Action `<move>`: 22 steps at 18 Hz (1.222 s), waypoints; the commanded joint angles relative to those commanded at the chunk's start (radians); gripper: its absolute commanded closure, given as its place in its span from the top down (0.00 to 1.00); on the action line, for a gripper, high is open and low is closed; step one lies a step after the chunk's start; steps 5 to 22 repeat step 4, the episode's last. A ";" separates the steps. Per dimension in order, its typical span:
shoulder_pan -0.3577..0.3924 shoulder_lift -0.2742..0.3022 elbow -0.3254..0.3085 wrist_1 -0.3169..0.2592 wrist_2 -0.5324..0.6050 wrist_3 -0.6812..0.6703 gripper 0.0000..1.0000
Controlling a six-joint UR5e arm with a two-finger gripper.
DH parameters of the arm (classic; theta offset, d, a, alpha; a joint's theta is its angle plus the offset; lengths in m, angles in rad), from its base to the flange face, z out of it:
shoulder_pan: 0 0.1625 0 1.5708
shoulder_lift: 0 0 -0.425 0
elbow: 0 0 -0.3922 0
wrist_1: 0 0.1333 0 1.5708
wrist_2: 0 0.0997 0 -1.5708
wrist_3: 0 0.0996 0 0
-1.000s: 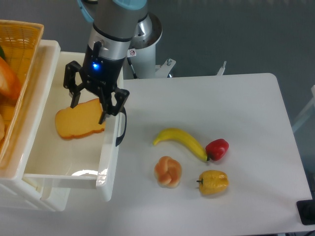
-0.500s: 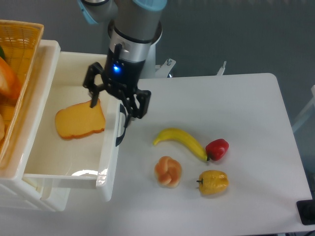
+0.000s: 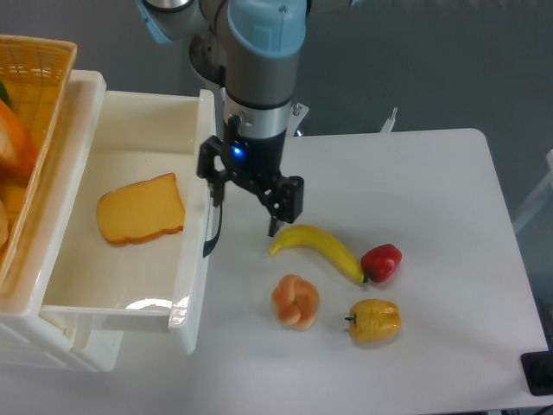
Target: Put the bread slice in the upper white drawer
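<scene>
The bread slice (image 3: 141,210), yellow-orange with a darker crust, lies flat on the floor of the upper white drawer (image 3: 112,277), which stands pulled open at the left with its black handle (image 3: 213,226) on the right wall. My gripper (image 3: 247,206) is open and empty. It hangs over the table just right of the drawer's handle, close to the banana's tip, apart from the bread.
A yellow banana (image 3: 318,246), a red pepper (image 3: 381,262), a yellow pepper (image 3: 374,321) and a knotted orange-pink bun (image 3: 295,302) lie on the white table. A woven yellow basket (image 3: 30,112) sits at the far left over the drawer unit. The lower drawer (image 3: 86,346) shows beneath.
My gripper let go of the bread slice, which stays in the drawer. The gripper moved right, out of the drawer and over the table near the banana.
</scene>
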 joint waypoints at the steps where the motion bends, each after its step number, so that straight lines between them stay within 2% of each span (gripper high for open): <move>1: -0.002 -0.014 -0.002 0.000 0.025 0.000 1.00; 4: -0.005 -0.041 0.009 0.018 0.054 -0.002 1.00; 22: -0.005 -0.041 0.009 0.018 0.054 -0.002 1.00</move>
